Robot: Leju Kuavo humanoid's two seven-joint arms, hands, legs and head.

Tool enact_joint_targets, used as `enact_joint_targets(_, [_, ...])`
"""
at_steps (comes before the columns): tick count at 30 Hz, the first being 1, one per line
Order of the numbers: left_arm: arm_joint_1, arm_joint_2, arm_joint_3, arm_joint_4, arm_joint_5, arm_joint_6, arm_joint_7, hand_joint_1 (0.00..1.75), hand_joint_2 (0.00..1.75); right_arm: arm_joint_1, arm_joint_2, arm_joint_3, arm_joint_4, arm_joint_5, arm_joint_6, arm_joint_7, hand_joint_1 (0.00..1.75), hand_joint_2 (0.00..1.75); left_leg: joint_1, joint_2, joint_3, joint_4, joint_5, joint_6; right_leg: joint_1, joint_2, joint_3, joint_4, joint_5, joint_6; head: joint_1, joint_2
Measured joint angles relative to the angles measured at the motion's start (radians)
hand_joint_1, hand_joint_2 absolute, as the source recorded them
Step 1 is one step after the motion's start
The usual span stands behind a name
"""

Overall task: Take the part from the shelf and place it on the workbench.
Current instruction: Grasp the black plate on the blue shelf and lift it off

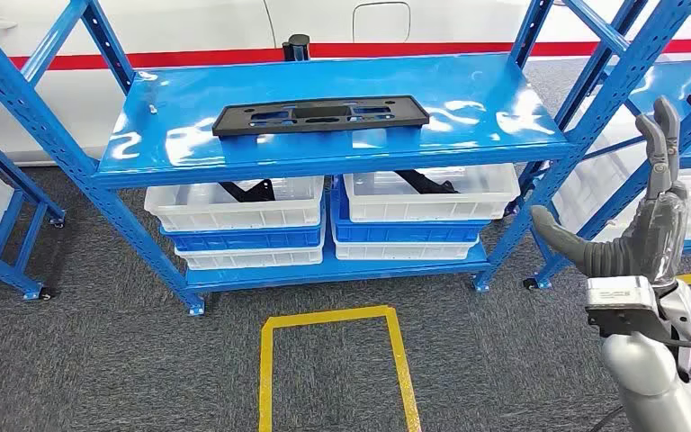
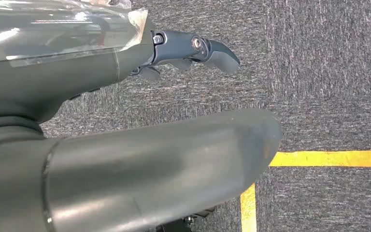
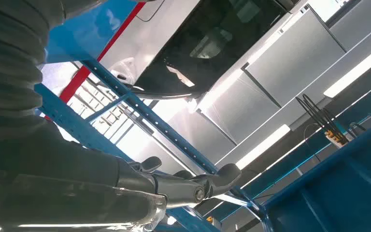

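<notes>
Reach risk: your empty, spread right robot hand (image 1: 634, 229) stands well right of the flat black plastic part (image 1: 320, 115); a one-sided grab could tip it off the blue metal shelf (image 1: 504, 108).

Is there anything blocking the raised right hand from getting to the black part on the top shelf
The shelf's right upright is in the direct way. The black part lies alone on the blue shelf, its front edge open. The right hand is raised to the part's right, near the shelf's blue upright.

Head view: from high up, facing forward and down at the blue shelf (image 1: 324, 108). Left wrist view: close, aimed at carpet and yellow tape (image 2: 328, 158), shared with head view. Right wrist view: tilted upward past shelf posts.
</notes>
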Motion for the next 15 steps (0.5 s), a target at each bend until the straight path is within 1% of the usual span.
enact_joint_targets(1, [0.0, 0.0, 0.0, 0.0, 0.0, 0.001, 0.0, 0.0, 0.0, 0.0, 0.0, 0.0, -0.001, 0.001, 0.0, 0.0, 0.0, 1.75, 0.002, 0.0, 0.005, -0.005, 0.002, 0.002, -0.001, 0.002, -0.003, 0.009, -0.003, 0.001, 0.001, 0.0])
enact_joint_targets(2, [0.0, 0.0, 0.0, 0.0, 0.001, 0.001, 0.0, 0.0, 0.0, -0.001, -0.001, 0.0, -0.001, 0.001, -0.001, 0.001, 0.0, 1.75, 0.004, 0.0, 0.008, -0.008, 0.003, 0.004, -0.001, 0.004, -0.012, 0.028, -0.011, 0.0, 0.001, 0.0])
enact_joint_targets(3, [0.0, 0.0, 0.0, 0.0, 0.003, 0.002, 0.001, 0.0, 0.0, -0.001, -0.002, 0.0, -0.002, 0.002, -0.001, 0.003, 0.0, 1.75, 0.008, 0.001, 0.013, -0.014, 0.006, 0.007, -0.001, 0.007, -0.036, 0.074, -0.029, -0.001, 0.002, 0.0])
enact_joint_targets(4, [0.0, 0.0, 0.001, 0.0, 0.004, 0.003, 0.001, 0.0, 0.0, -0.001, -0.003, 0.0, -0.003, 0.003, -0.002, 0.004, 0.0, 1.75, 0.009, 0.001, 0.016, -0.016, 0.005, 0.009, -0.002, 0.01, -0.07, 0.139, -0.052, -0.003, 0.003, 0.0])
enact_joint_targets(5, [0.0, 0.0, 0.001, 0.0, 0.007, 0.004, 0.002, 0.0, 0.0, 0.0, -0.004, 0.0, -0.003, 0.003, -0.002, 0.006, 0.0, 1.75, 0.01, 0.0, 0.017, -0.016, 0.004, 0.01, -0.001, 0.013, -0.114, 0.215, -0.076, -0.003, 0.004, 0.0])
enact_joint_targets(6, [0.0, 0.0, 0.001, 0.0, 0.008, 0.004, 0.003, 0.0, 0.0, 0.003, -0.004, 0.0, -0.002, 0.004, -0.002, 0.006, 0.0, 1.75, 0.01, -0.001, 0.017, -0.016, 0.003, 0.01, -0.002, 0.014, -0.152, 0.276, -0.091, -0.001, 0.004, 0.0])
enact_joint_targets(7, [0.0, 0.0, 0.001, 0.0, 0.01, 0.004, 0.004, 0.0, 0.0, 0.005, -0.004, 0.0, -0.002, 0.003, -0.002, 0.007, 0.0, 1.75, 0.011, -0.003, 0.019, -0.015, 0.0, 0.008, -0.003, 0.015, -0.175, 0.304, -0.09, 0.005, 0.004, 0.0])
enact_joint_targets(8, [0.0, -0.001, 0.001, 0.0, 0.011, 0.005, 0.006, 0.0, 0.0, 0.007, -0.004, 0.0, -0.002, 0.002, -0.002, 0.007, 0.0, 1.75, 0.013, -0.006, 0.023, -0.015, -0.003, 0.005, -0.005, 0.015, -0.177, 0.29, -0.072, 0.014, 0.004, 0.0])
enact_joint_targets(9, [0.0, -0.001, 0.002, 0.0, 0.012, 0.005, 0.007, 0.0, 0.0, 0.007, -0.004, 0.0, -0.002, 0.002, -0.002, 0.007, 0.0, 1.75, 0.016, -0.009, 0.029, -0.014, -0.008, 0.0, -0.008, 0.015, -0.157, 0.235, -0.039, 0.026, 0.004, 0.0])
enact_joint_targets(10, [0.0, -0.001, 0.002, 0.0, 0.013, 0.005, 0.008, 0.0, 0.0, 0.007, -0.005, 0.0, -0.002, 0.001, -0.002, 0.007, 0.0, 1.75, 0.018, -0.012, 0.035, -0.012, -0.015, -0.007, -0.012, 0.015, -0.126, 0.159, -0.002, 0.038, 0.004, 0.0])
enact_joint_targets(11, [0.0, 0.0, 0.002, 0.0, 0.015, 0.005, 0.008, 0.0, 0.0, 0.007, -0.005, 0.001, -0.002, 0.001, -0.002, 0.007, 0.0, 1.75, 0.017, -0.014, 0.039, -0.008, -0.023, -0.015, -0.014, 0.017, -0.095, 0.091, 0.026, 0.042, 0.005, 0.0])
enact_joint_targets(12, [0.0, 0.001, 0.002, 0.0, 0.016, 0.005, 0.009, 0.0, 0.0, 0.007, -0.005, 0.001, -0.002, 0.001, -0.003, 0.007, 0.0, 1.75, 0.016, -0.016, 0.041, -0.004, -0.03, -0.021, -0.015, 0.019, -0.073, 0.045, 0.042, 0.038, 0.005, 0.0])
enact_joint_targets(13, [0.0, 0.003, 0.002, 0.0, 0.017, 0.005, 0.01, 0.0, 0.0, 0.008, -0.005, 0.002, -0.001, 0.0, -0.003, 0.007, 0.0, 1.75, 0.015, -0.017, 0.041, -0.002, -0.036, -0.027, -0.014, 0.02, -0.063, 0.024, 0.045, 0.029, 0.004, 0.0])
enact_joint_targets(14, [0.0, 0.004, 0.002, 0.0, 0.018, 0.005, 0.01, 0.0, 0.0, 0.008, -0.004, 0.002, -0.001, 0.0, -0.004, 0.007, 0.0, 1.75, 0.014, -0.018, 0.041, -0.001, -0.039, -0.03, -0.01, 0.022, -0.061, 0.024, 0.04, 0.015, 0.004, 0.0])
enact_joint_targets(15, [0.0, 0.005, 0.002, 0.0, 0.019, 0.005, 0.011, 0.0, 0.0, 0.008, -0.004, 0.003, -0.001, 0.0, -0.005, 0.007, 0.0, 1.75, 0.017, -0.017, 0.042, -0.001, -0.042, -0.034, -0.012, 0.022, -0.061, 0.026, 0.038, 0.004, 0.003, 0.0])
